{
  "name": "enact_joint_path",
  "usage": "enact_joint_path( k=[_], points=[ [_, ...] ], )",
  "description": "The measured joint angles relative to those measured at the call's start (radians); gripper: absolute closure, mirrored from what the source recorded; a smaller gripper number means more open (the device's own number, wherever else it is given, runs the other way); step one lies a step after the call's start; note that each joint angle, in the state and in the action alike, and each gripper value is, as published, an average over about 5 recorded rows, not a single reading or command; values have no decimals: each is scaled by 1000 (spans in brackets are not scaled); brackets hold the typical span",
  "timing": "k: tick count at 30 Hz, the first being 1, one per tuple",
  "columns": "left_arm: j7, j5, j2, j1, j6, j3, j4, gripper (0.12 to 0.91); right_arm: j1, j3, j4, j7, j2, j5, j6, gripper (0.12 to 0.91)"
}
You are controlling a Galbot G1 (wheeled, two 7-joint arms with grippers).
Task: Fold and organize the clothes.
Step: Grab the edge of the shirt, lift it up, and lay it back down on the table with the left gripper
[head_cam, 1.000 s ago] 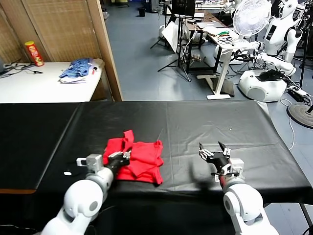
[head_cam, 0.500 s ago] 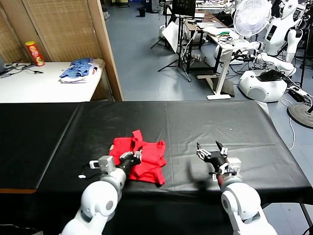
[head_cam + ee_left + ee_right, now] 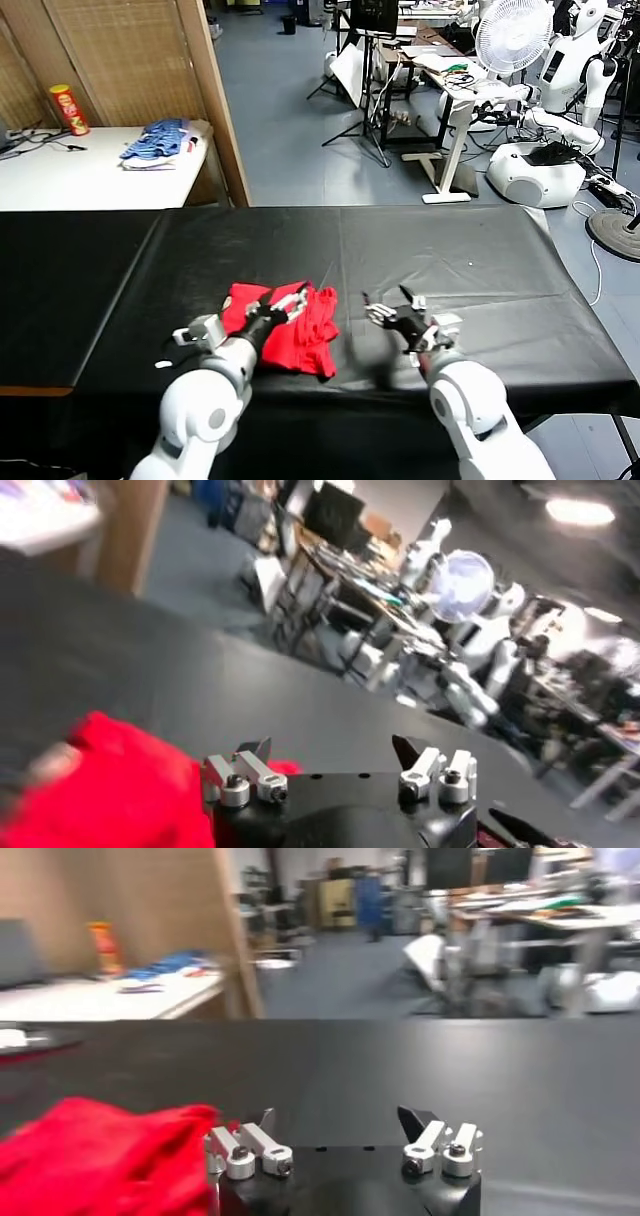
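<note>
One red T-shirt (image 3: 285, 330) lies bunched up on the black table (image 3: 480, 260), near the front edge. The left gripper (image 3: 287, 300) is right over the shirt, with its fingers spread wide and holding nothing. The right gripper (image 3: 392, 308) is just beside the shirt, over bare table. Its fingers are spread wide too, and it holds nothing.

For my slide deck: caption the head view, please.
Open left gripper over a crumpled red T-shirt on the black table; open right gripper beside it.
</note>
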Motion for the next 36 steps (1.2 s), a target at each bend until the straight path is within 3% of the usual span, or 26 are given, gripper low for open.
enact_joint_path(
  k=[9, 16, 20, 24, 31, 36],
  points=[
    [24, 75, 79, 80, -25, -106, 5, 232, 96, -210, -112, -6, 53, -199, -30, 227],
    [50, 78, 75, 94, -40, -153, 39, 232, 65, -233, -155, 34, 74, -532, -37, 227],
    [61, 54, 68, 91, -51, -173, 72, 232, 42, -222, -172, 44, 86, -629, -42, 227],
    [65, 1, 63, 88, -55, -188, 107, 232, 18, -203, -164, 71, 88, -603, -8, 227],
    [69, -108, 49, 81, -57, -204, 149, 232, -20, -146, -93, 102, 75, -375, 90, 227],
    [87, -194, 42, 82, -58, -220, 168, 232, -40, -109, -46, 95, 69, -293, 127, 227]
  ],
)
